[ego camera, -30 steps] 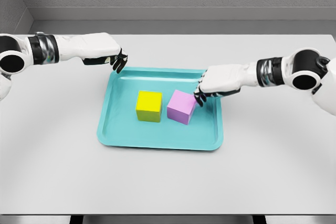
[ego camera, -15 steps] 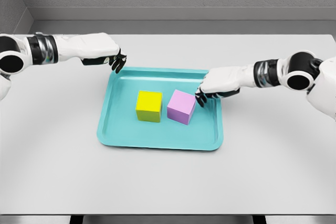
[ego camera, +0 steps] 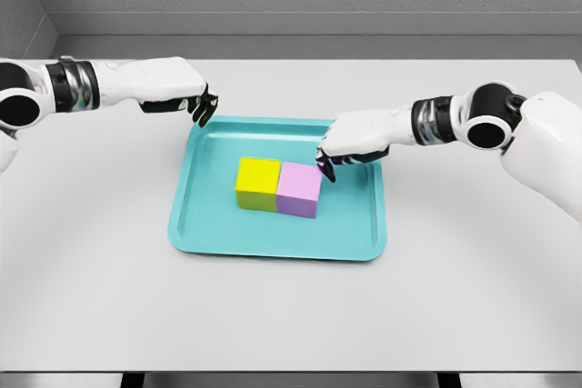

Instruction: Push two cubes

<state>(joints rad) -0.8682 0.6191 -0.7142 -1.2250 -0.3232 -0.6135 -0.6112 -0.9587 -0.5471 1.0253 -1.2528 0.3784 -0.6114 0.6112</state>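
The near part of the desk [ego camera: 291, 315] lay bare in front of the teal tray [ego camera: 273, 244]. Inside the tray, the yellow cube [ego camera: 258, 183] and the pink cube [ego camera: 299, 189] sat side by side, their facing sides touching or very nearly so. The right hand [ego camera: 350, 144] reached in over the tray's right rim, its fingers [ego camera: 324, 164] curled downward and holding nothing, the tips against the pink cube's far right corner. By my judgement, the push that brings the cubes together was at or near its end; the next move called for only a light nudge, or lifting the hand clear without dragging the pink cube. Nothing stood in the way inside the tray. Farther back, the left hand [ego camera: 177, 93] hovered beyond the tray's far left corner, fingers curled and empty.
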